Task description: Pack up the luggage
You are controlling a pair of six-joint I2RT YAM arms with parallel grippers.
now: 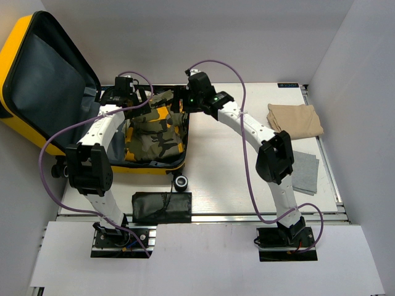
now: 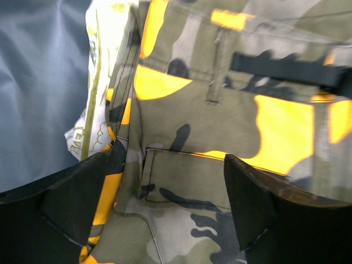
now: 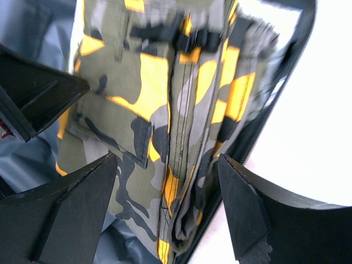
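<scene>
The luggage [image 1: 49, 86] lies open at the far left corner of the tabletop [image 1: 228, 185]. Its yellow lid stands propped up and leans out past the left edge, with the dark grey lining facing the arms. The base half lies flat, one black wheel [image 1: 181, 181] showing at its near side. A camouflage garment [image 1: 154, 132] in olive, black and bright yellow fills the base. In the left wrist view a white cloth with green print [image 2: 102, 82] shows under the garment's edge, against the grey lining.

The left pincer [image 2: 168, 159] hangs just over the garment, jaws wide apart and holding nothing. The right pincer [image 3: 166, 159] is close beside it, above the garment near the suitcase's zipper rim, also spread wide and empty.

A flat black pouch [image 1: 162, 208] lies at the near edge by the left arm's base. A folded beige cloth [image 1: 295, 120] lies near the far right corner, and a grey cloth [image 1: 303, 171] lies along the right edge.
</scene>
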